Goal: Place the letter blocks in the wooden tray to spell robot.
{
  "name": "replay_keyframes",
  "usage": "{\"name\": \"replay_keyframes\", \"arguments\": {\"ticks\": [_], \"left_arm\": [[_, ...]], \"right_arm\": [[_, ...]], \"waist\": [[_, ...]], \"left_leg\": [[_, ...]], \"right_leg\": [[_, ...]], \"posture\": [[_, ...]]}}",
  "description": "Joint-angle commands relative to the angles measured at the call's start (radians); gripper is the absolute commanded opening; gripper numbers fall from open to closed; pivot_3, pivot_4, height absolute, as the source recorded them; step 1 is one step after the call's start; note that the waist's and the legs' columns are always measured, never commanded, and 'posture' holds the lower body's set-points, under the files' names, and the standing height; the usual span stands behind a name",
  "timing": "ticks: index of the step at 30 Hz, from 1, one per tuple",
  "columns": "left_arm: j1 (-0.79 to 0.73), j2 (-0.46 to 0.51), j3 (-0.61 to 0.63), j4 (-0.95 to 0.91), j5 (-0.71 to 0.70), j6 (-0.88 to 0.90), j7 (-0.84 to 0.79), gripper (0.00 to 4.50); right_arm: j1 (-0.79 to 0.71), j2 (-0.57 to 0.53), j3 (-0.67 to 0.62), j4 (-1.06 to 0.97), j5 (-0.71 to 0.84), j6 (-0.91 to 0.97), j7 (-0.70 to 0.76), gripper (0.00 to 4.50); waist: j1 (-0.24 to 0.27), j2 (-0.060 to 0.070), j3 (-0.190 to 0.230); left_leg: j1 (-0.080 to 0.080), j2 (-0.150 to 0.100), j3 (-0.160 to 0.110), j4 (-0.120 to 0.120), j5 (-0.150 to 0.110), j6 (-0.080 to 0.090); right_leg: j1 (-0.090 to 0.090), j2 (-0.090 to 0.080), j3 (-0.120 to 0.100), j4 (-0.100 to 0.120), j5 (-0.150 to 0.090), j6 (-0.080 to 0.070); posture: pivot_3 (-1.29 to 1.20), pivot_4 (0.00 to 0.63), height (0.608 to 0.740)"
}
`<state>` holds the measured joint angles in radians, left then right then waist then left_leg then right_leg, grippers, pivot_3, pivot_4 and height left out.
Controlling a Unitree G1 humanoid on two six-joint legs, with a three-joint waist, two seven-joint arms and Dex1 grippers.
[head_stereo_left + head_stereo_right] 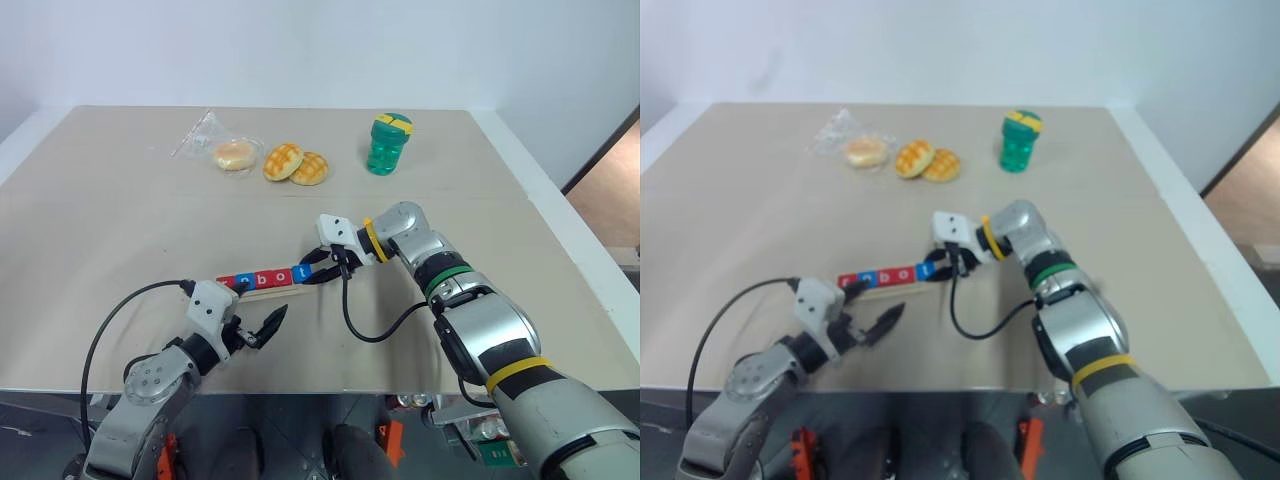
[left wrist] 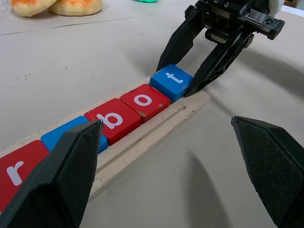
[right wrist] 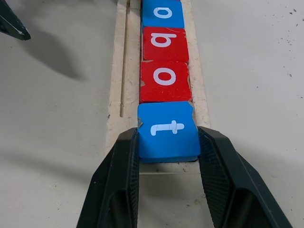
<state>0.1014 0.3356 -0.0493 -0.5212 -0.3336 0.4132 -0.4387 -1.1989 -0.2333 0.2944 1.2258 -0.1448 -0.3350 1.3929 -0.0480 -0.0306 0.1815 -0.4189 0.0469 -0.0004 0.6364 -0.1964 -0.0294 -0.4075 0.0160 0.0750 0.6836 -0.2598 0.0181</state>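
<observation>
The wooden tray lies near the table's front edge, and the letter blocks stand in it in a row. From its left end I read a red r, a blue o, a red b, a red o and a blue t. My right gripper is shut on the t block at the tray's right end, one finger against each side. My left gripper hovers open just in front of the tray's left half, holding nothing.
Two golden buns and a bagged bun lie at the back of the table. A green bottle stands to their right. A black cable loops from my right wrist onto the table.
</observation>
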Motion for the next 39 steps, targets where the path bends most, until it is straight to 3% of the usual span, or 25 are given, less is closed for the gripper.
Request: {"name": "replay_keyframes", "arguments": {"ticks": [1, 10, 39], "left_arm": [[0.001, -0.001, 0.006, -0.042, -0.001, -0.016, 0.006, 4.50], [0.006, -0.035, 0.028, -0.063, -0.055, -0.050, -0.008, 4.50], [-0.004, -0.027, 0.024, -0.052, -0.047, -0.034, -0.004, 4.50]], "right_arm": [[-0.028, 0.011, -0.024, 0.002, 0.005, 0.008, 0.006, 1.70], [-0.033, 0.015, -0.030, 0.005, 0.002, 0.027, -0.002, 1.70], [-0.033, 0.017, -0.065, -0.005, 0.021, 0.146, 0.022, 1.70]], "waist": [[0.000, 0.000, 0.000], [0.000, 0.000, 0.000], [0.000, 0.000, 0.000]], "left_leg": [[0.000, 0.000, 0.000, 0.000, 0.000, 0.000], [0.000, 0.000, 0.000, 0.000, 0.000, 0.000], [0.000, 0.000, 0.000, 0.000, 0.000, 0.000]], "right_leg": [[0.000, 0.000, 0.000, 0.000, 0.000, 0.000], [0.000, 0.000, 0.000, 0.000, 0.000, 0.000], [0.000, 0.000, 0.000, 0.000, 0.000, 0.000]], "posture": [[0.00, 0.150, 0.740], [0.00, 0.150, 0.740], [0.00, 0.150, 0.740]]}}
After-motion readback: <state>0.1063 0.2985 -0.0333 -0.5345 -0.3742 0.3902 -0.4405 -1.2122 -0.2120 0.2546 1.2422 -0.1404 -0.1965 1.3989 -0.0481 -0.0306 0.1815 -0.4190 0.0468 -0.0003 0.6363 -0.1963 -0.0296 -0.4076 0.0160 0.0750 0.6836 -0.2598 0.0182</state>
